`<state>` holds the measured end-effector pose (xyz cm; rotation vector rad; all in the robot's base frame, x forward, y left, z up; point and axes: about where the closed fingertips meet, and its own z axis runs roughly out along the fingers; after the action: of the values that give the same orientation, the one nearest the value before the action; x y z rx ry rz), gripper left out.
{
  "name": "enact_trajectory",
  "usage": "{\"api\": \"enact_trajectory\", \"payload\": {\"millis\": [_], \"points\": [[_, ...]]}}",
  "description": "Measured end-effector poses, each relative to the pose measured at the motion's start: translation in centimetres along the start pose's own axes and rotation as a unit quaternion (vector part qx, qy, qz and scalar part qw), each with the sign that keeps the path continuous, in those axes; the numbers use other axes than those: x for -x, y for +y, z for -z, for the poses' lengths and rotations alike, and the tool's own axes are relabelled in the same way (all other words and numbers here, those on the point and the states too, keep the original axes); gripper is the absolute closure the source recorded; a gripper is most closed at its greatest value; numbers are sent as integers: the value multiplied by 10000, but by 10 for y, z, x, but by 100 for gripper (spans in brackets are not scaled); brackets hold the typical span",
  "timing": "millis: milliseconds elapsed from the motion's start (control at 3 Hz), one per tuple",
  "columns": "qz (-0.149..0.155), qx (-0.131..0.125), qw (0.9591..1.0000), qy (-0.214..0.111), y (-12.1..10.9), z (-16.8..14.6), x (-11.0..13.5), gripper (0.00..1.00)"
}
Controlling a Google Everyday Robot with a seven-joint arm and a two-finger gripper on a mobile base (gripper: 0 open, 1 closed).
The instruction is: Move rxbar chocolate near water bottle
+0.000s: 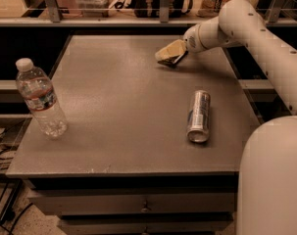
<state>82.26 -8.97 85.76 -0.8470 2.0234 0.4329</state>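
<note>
Grey table inspected from the front. The gripper sits low over the far right area, on a dark sliver taken to be the rxbar chocolate; whether it is clamped or spread cannot be told. The water bottle stands upright near the left front edge, well apart from the bar. Judged status: transfer not yet made, the whole crossing outstanding. A silver can lies on its side at right front, apparently off the direct path.

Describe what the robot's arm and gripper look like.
The arm is a chain of smooth, rounded, off-white shells, with no visible cables. The gripper, over the far right of the table, is tan and wedge-shaped.
</note>
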Motion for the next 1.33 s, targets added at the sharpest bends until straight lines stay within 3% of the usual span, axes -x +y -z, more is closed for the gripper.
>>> {"api": "enact_trajectory", "payload": {"millis": [1000,1333], "points": [[-50,199,9997,118,13,-2,-15,0],[-53,279,9995,151,18,-5,-19,16]]}}
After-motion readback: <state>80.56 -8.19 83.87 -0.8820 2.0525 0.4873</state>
